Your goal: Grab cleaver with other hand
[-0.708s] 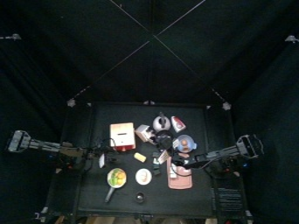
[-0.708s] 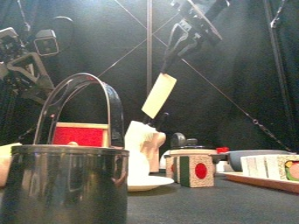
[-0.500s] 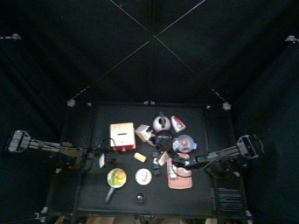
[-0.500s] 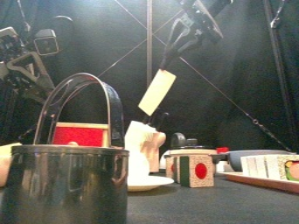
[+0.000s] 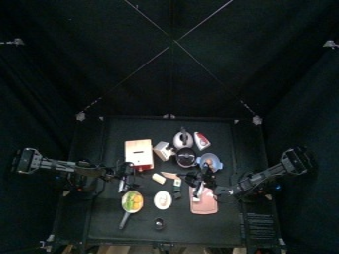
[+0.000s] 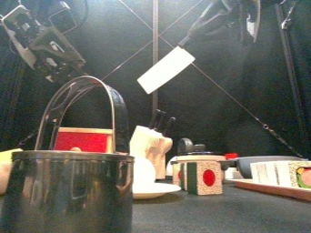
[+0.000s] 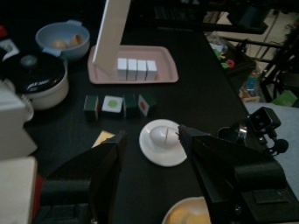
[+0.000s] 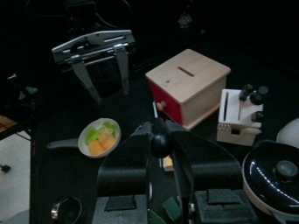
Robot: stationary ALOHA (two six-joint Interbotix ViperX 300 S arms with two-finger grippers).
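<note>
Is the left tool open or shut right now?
Open: in the right wrist view the left tool hangs with its two jaws spread, nothing between them.

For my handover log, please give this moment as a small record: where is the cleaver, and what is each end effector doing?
cleaver: in the air above the table, blade tilted
right end effector: shut on the cleaver's handle
left end effector: open, apart from the cleaver
handover: not yet done
below: pink board, red box, metal pot
</note>
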